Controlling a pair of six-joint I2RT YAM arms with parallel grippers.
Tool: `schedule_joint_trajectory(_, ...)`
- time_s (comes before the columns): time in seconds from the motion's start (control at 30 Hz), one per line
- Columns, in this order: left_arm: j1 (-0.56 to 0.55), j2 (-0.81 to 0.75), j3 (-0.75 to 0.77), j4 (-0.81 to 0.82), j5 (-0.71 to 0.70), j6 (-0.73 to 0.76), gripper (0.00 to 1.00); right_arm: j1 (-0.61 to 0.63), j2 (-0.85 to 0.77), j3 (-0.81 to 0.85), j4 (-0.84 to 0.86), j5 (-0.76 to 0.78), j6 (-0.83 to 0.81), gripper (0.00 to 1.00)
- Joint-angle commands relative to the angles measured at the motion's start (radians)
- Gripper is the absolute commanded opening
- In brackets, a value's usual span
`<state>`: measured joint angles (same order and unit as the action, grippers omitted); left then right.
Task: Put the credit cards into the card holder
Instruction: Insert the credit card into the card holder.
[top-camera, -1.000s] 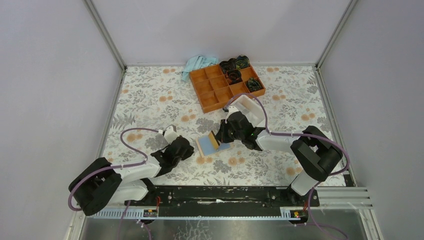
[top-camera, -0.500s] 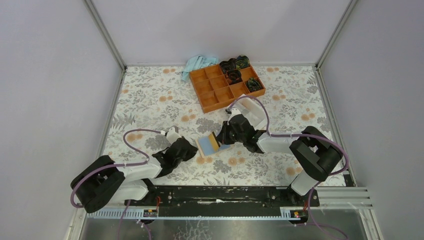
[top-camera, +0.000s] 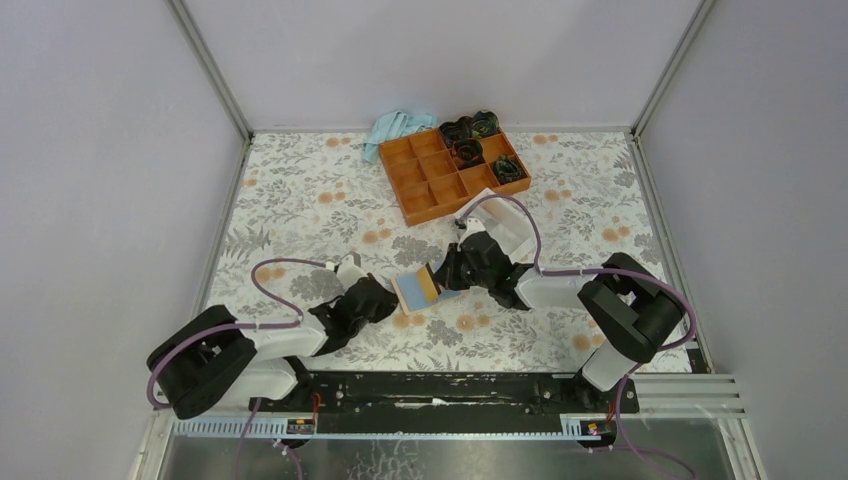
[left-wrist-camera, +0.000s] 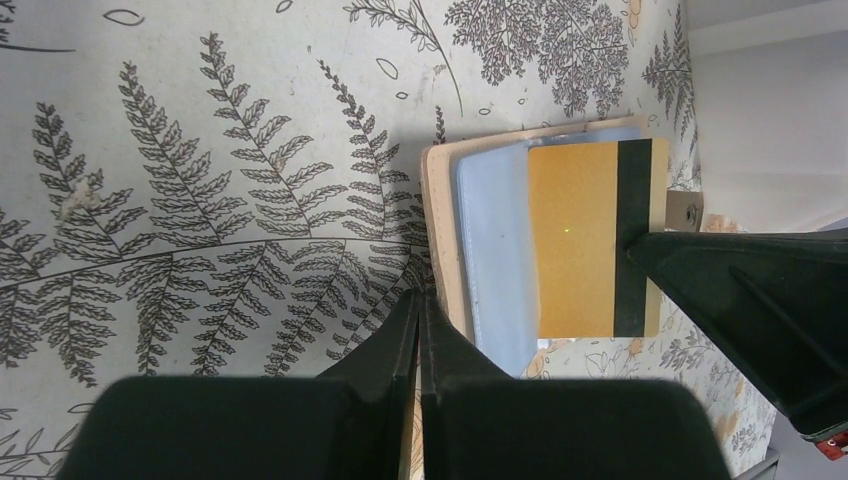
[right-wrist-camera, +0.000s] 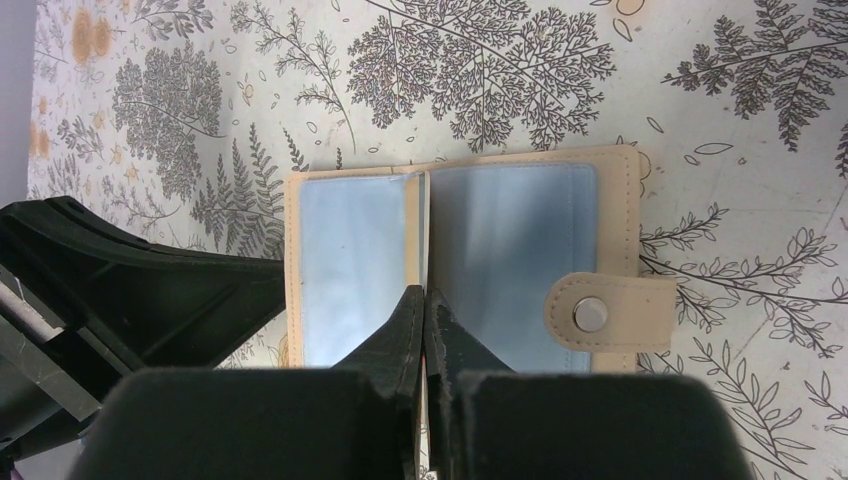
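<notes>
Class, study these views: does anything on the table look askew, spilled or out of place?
The orange tray sits askew to the edges of the table, dark items bulge over its far corner, and a crumpled blue cloth lies behind it. The open card holder looks fine.

The left arm (top-camera: 280, 340) lies low and points toward 2 o'clock. The left gripper (top-camera: 388, 300) has its two fingers pressed together. The right arm (top-camera: 560, 285) lies low and points toward 9 o'clock. The right gripper (top-camera: 440, 278) pinches a gold credit card (left-wrist-camera: 580, 240) by its edge.
</notes>
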<state>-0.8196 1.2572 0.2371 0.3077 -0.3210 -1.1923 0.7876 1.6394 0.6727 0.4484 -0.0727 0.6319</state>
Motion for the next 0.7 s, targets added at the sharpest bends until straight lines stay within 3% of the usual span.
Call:
schedule_joint_trajectory(0.0, -0.013, 0.039, -0.014, -0.074, 0.022, 0.01, 0.03, 0.01, 0.015, -0.022, -0.008, 0.025, 0.008, 0.0)
schedule_joint_trajectory(0.67, -0.02, -0.007, -0.017, -0.158, -0.017, 0.013, 0.03, 0.084, 0.061, 0.045, -0.187, 0.222, -0.062, 0.0)
